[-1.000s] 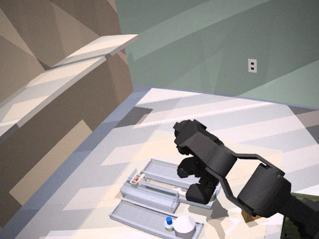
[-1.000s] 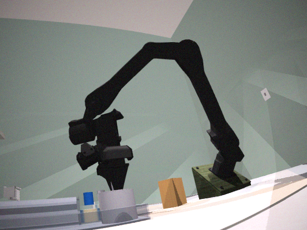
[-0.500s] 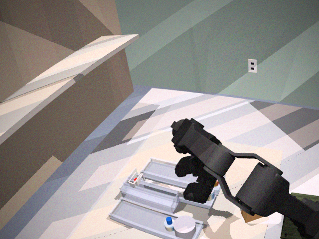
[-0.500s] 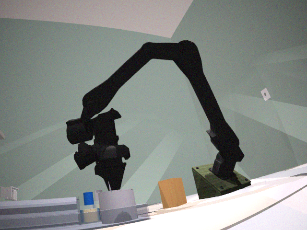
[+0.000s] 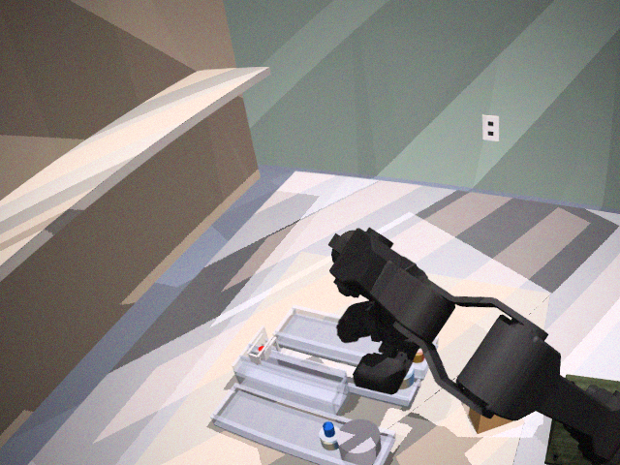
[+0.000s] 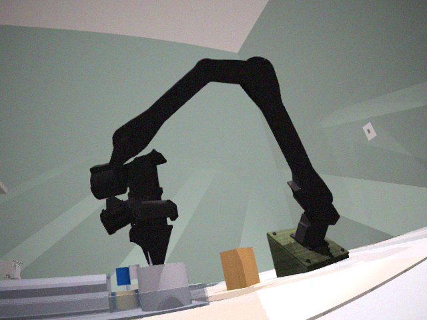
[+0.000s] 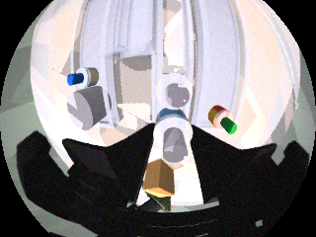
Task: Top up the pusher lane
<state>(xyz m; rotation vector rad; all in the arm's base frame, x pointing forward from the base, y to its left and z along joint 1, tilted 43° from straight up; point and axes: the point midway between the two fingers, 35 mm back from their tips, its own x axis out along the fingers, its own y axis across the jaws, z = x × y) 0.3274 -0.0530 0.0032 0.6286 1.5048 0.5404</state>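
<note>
My gripper [image 6: 155, 263] [image 7: 172, 127] points down at the front of the sprung lane [image 5: 385, 396], shut on a jar [image 7: 173, 137] with a pale round lid and a blue band. A second pale-lidded jar [image 7: 176, 91] stands in the lane directly behind it, close against it or nearly so. The pusher's white bracket with a red mark [image 5: 260, 349] is toward the lane's rear in the top view. The fingertips are hidden there by the gripper body. Whether the held jar's base is on the lane floor cannot be seen.
A blue-capped bottle [image 5: 328, 436] [image 6: 123, 276] [image 7: 90, 77] and a wide grey cylinder [image 5: 361, 441] [image 6: 164, 285] [image 7: 88, 110] stand in one side lane. A green-capped bottle [image 7: 220, 118] stands in the other. A wooden block [image 5: 482, 420] [image 6: 239, 269] [image 7: 159, 177] is near the arm's green base [image 6: 286, 255].
</note>
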